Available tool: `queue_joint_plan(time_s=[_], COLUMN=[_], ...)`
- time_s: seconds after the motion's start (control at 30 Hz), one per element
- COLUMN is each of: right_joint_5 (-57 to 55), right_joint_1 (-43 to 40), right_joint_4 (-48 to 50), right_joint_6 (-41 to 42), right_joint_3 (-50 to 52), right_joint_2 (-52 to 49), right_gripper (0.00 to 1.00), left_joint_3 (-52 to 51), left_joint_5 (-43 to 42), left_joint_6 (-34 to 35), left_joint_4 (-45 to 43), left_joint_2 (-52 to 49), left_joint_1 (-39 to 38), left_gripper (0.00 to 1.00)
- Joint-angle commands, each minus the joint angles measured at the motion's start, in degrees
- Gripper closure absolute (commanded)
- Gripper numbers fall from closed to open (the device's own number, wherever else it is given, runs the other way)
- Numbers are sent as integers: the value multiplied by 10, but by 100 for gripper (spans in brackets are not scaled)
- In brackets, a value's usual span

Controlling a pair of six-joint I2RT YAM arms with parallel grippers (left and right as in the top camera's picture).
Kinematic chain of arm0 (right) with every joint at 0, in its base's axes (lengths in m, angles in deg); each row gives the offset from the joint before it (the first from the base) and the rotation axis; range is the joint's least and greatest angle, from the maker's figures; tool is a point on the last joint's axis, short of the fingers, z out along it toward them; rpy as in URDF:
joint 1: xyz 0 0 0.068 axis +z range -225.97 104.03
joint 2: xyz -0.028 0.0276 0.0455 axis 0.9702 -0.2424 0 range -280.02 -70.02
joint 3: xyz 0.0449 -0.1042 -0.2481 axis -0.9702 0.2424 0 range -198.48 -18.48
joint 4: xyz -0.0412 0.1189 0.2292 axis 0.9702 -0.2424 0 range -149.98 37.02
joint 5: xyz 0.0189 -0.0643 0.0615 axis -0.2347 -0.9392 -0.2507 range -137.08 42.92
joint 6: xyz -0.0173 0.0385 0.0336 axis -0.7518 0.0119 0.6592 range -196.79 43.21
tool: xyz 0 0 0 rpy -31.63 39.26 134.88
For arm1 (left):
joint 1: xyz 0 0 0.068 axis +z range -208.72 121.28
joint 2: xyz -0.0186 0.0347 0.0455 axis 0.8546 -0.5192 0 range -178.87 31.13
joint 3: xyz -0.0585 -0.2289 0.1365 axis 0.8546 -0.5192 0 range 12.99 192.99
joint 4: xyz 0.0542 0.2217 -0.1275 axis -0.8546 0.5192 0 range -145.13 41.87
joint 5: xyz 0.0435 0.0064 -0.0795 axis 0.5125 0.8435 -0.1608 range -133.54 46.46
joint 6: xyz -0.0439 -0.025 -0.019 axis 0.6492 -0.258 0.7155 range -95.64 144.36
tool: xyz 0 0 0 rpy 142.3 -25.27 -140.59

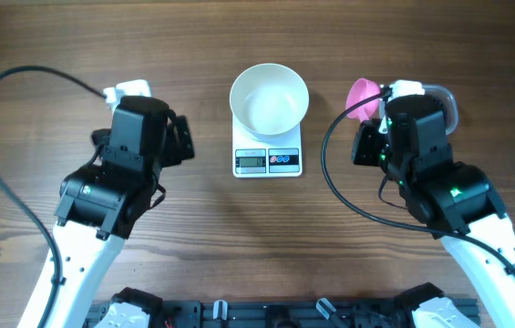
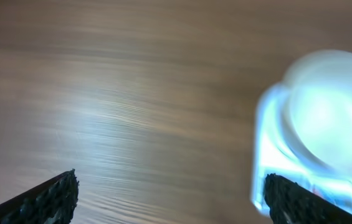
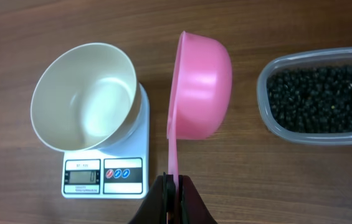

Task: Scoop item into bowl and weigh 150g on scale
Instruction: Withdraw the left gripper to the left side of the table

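Dark wood covers the table (image 1: 239,264), and the scale (image 1: 268,161) sits toward its far edge, midway between the two arms. The bowl (image 1: 269,100) stands on the scale and looks empty. The display is too small to read.

The right gripper (image 3: 174,185) is clamped tight on the thin handle of a pink scoop (image 3: 200,87). The scoop hangs over bare wood between the bowl and a clear tub (image 3: 264,93), which lies toward the table's right edge. The cup is turned on its side with its mouth facing the bowl, so its inside is hidden. The beans (image 3: 319,99) lie in the tub, none in the bowl.

The left gripper (image 2: 169,198) hovers over bare wood to the left of the scale, its fingers spread wide and holding nothing.

The step in hand looks like taking a first load. To do it well, the right arm should swing the scoop over the tub, roll the cup mouth-up, dig in shallow and lift level so nothing rolls off. Over the bowl it should tip slowly from close above. Later loads should shrink as the reading nears the target.
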Motion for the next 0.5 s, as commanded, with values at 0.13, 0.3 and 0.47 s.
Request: queue_joint_plan(time_s=[0.13, 0.3, 0.47], right_joint_5=[17, 18, 18], right_joint_1=[-1, -1, -1], right_joint_4=[12, 13, 7], right_joint_6=[-34, -33, -34], right_joint_3=[-10, -10, -10], right_joint_2=[2, 2, 2], right_gripper=[96, 96, 96], left_joint_3=[40, 102, 160], left_joint_5=[-287, -367, -398], left_joint_6=[-281, -398, -480], left_joint_4=[20, 94, 181], left_joint_2=[-2, -5, -6], left_joint_1=[52, 118, 169], left_gripper=[0, 0, 0])
